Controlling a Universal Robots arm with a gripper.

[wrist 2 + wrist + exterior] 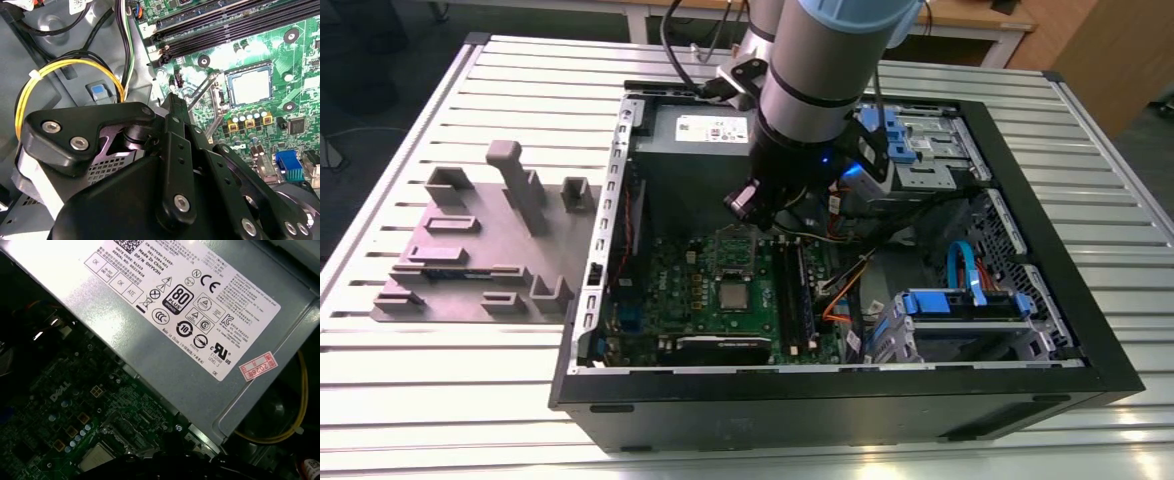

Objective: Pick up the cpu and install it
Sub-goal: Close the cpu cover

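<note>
The cpu (738, 296) is a small silvery square lying flat in its socket on the green motherboard (670, 290) inside the open computer case (854, 385). It also appears in both wrist views, as the cpu (248, 86) and the cpu (98, 458). The hinged metal frame (735, 244) stands open just behind the socket. My gripper (761, 205) hangs above the board, behind the socket and apart from the chip. In the second wrist view the gripper (172, 102) fills the foreground with its black linkage, and nothing shows in it.
A grey power supply (165, 325) with a white label sits at the case's back. Memory slots (225, 25), yellow cables (60, 70) and blue drive cages (961, 310) crowd the case. A grey fixture block (480, 250) lies on the slatted table at the exterior view's left.
</note>
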